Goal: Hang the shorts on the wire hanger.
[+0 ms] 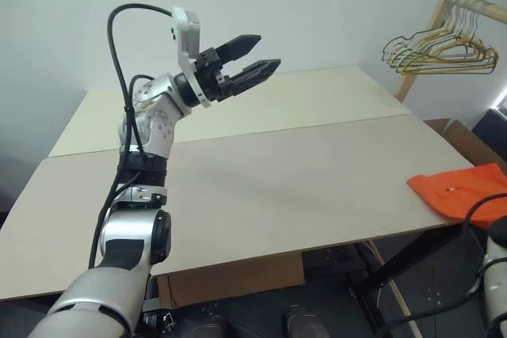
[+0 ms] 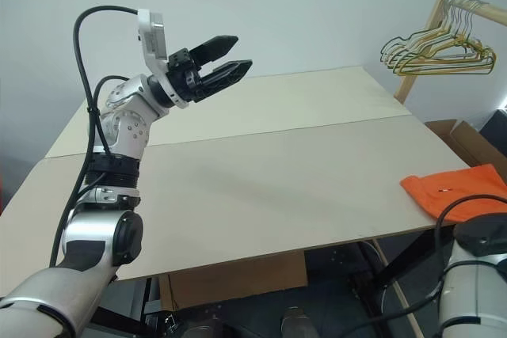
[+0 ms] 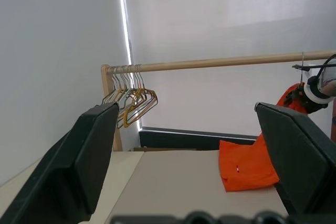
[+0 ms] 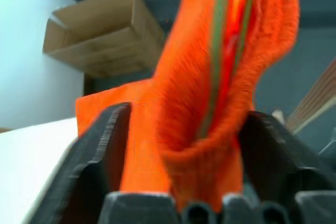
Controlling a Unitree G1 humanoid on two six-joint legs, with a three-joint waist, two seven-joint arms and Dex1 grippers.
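**Orange shorts half on the counter, right fingers spread around them**

The shorts [image 1: 461, 190] lie at the right edge of both head views, one part flat on the pale counter [image 1: 261, 172] near its right corner, the rest running off the frame toward the right arm. In the left wrist view the fabric rises from the counter's edge up toward the right arm at the right side of the frame, so part of it is lifted while part rests on the surface.

In the right wrist view the right gripper [image 4: 178, 156] has its 2 black fingers [image 4: 100, 150] standing wide apart, and a thick fold of the orange fabric sits between them, filling the middle of the frame. The fingers do not press on the cloth; whether the fold touches either of them cannot be told. A thin grey-green wire [image 4: 216, 51] runs up through the fabric in the upper middle of that view, likely the wire hanger.

The left gripper [image 1: 252, 56] is raised in the upper left of the head views, well above the counter and well apart from the shorts. Its fingers [image 3: 79, 166] are spread wide and hold nothing.

A wooden rack [image 1: 463, 1] stands at the upper right, with a bunch of yellowish and green hangers [image 1: 440, 49] on its rail. A cardboard box [image 4: 100, 30] sits on the floor beyond the counter's right side.
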